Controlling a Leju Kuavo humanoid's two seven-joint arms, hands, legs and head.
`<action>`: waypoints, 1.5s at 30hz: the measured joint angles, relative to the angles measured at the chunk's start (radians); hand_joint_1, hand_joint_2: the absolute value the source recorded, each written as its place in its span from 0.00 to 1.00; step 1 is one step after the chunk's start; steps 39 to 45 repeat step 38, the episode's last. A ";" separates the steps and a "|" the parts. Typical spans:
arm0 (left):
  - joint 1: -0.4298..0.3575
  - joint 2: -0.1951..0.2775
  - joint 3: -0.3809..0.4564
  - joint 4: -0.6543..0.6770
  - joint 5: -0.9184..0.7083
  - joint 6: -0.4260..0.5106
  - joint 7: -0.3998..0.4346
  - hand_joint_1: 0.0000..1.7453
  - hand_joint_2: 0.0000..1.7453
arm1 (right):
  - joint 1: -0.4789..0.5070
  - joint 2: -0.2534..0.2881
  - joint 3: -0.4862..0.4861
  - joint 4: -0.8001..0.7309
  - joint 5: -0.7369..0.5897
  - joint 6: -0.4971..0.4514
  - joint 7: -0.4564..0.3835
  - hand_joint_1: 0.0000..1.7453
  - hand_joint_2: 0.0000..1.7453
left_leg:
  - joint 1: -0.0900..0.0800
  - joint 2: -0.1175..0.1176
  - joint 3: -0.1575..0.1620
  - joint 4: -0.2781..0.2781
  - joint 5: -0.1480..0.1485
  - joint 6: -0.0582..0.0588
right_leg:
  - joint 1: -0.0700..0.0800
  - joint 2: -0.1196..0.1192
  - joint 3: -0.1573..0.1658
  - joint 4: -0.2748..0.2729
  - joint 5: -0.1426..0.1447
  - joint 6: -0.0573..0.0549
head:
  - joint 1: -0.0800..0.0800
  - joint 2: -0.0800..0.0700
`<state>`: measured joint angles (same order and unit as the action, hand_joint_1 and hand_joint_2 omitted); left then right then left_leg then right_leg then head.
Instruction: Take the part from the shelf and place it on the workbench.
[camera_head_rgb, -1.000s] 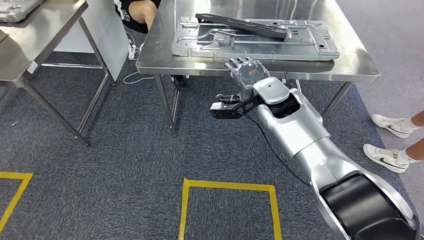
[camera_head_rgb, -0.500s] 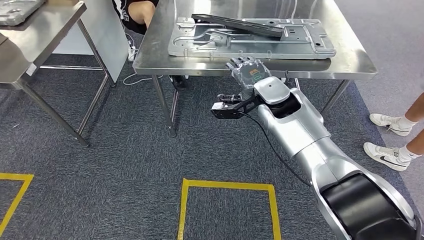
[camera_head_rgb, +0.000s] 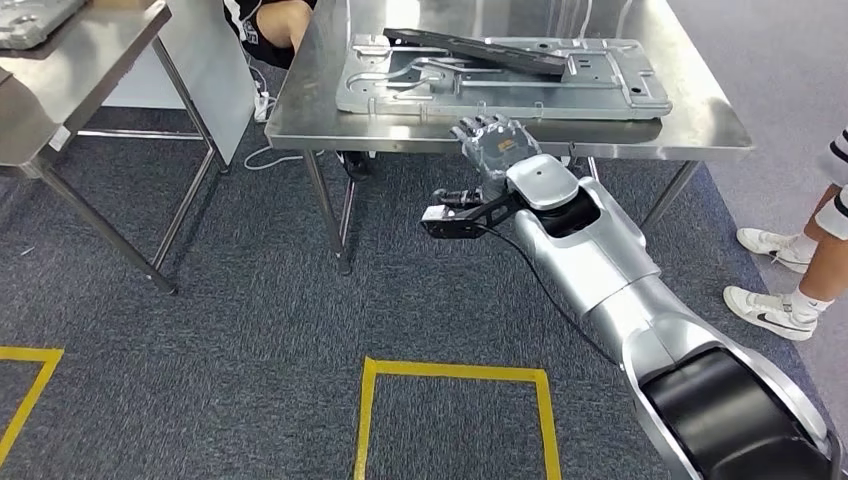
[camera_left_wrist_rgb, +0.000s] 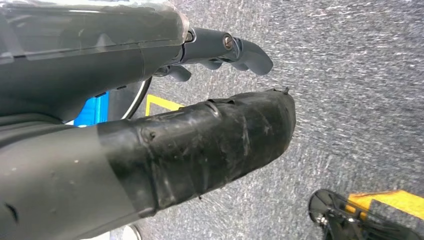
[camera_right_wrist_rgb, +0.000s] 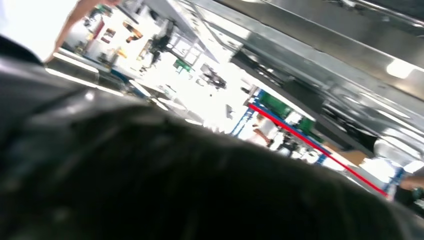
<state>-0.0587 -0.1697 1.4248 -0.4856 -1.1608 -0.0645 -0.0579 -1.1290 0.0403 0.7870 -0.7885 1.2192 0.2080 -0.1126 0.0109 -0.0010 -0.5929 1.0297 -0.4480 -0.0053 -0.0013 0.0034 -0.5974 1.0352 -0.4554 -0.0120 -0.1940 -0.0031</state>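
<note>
The right hand (camera_head_rgb: 492, 143), fingers loosely spread and holding nothing, is hovering at the steel worktop (camera_head_rgb: 700, 120) edge, the flat grey stamped-metal part (camera_head_rgb: 500, 85) lying delivered.

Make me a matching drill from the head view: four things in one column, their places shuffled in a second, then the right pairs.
Things:
1. metal plate
2. black bar
3. right hand
4. yellow tape square

Places:
A. on the carpet, near the robot
B. flat on the steel table
C. at the table's near edge
D. lying slantwise on top of the plate

Pairs: 1-B, 2-D, 3-C, 4-A
</note>
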 joint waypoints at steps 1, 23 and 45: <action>-0.001 0.000 0.000 0.000 0.000 0.000 0.000 0.00 0.00 | 0.000 0.000 0.000 0.000 0.000 0.000 0.000 0.00 0.00 | 0.002 0.001 0.001 -0.005 0.000 0.005 | 0.000 0.000 0.000 0.002 -0.003 0.005 | 0.000 0.000; 0.000 -0.004 0.000 0.000 0.000 0.000 0.000 0.00 0.00 | 0.001 0.000 0.000 0.000 0.000 0.000 0.000 0.00 0.00 | 0.007 0.000 -0.123 0.270 -0.131 -0.017 | -0.004 -0.003 -0.001 -0.018 0.016 -0.021 | 0.000 0.000; 0.001 0.000 0.000 0.000 0.000 0.000 0.000 0.00 0.00 | 0.002 -0.001 0.000 0.000 0.000 0.000 0.000 0.00 0.00 | 0.006 0.003 0.004 -0.009 0.002 0.030 | -0.006 -0.002 -0.129 0.278 -0.136 0.030 | 0.000 0.000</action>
